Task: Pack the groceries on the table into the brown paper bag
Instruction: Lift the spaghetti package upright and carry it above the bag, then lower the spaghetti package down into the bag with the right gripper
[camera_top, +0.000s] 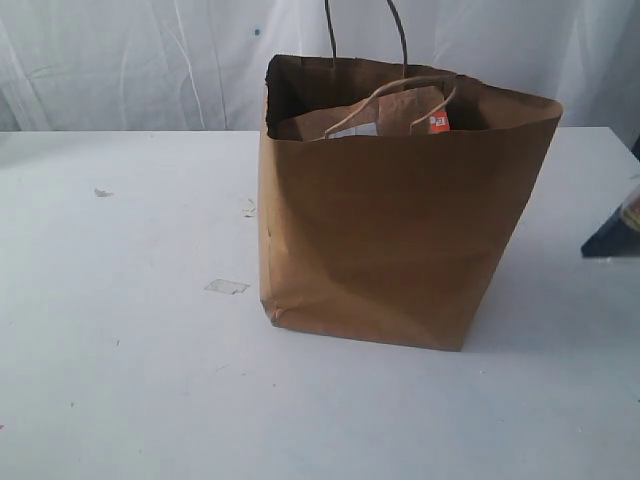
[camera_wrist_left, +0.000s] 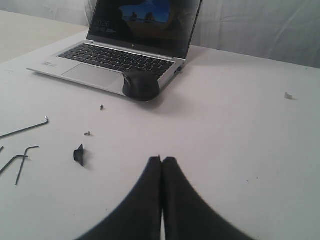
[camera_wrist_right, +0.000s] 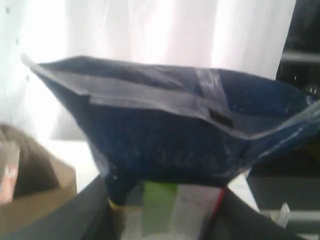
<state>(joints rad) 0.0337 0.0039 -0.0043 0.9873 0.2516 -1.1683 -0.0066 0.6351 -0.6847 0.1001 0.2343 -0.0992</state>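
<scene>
White bench (camera_top: 120, 380) carries the brown paper bag (camera_top: 400, 230), upright and open. My right tool (camera_wrist_right: 165, 206) clamps the long spaghetti packet (camera_wrist_right: 170, 135) off to the bag's right. I judge it light, slick and brittle inside, best held mid-length. Left tool (camera_wrist_left: 161, 160) is pinched together, empty.

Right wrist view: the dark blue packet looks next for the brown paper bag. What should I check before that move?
1. Grip on dark blue packet by right gripper: ok.
2. Stance of brown paper bag, upright with mouth open: ok.
3. Path past handle, which droops across the mouth: not ok.
4. Room beside brown pouch inside: cannot tell.
5. Clearance from left gripper, shut and empty near laptop: ok.
</scene>
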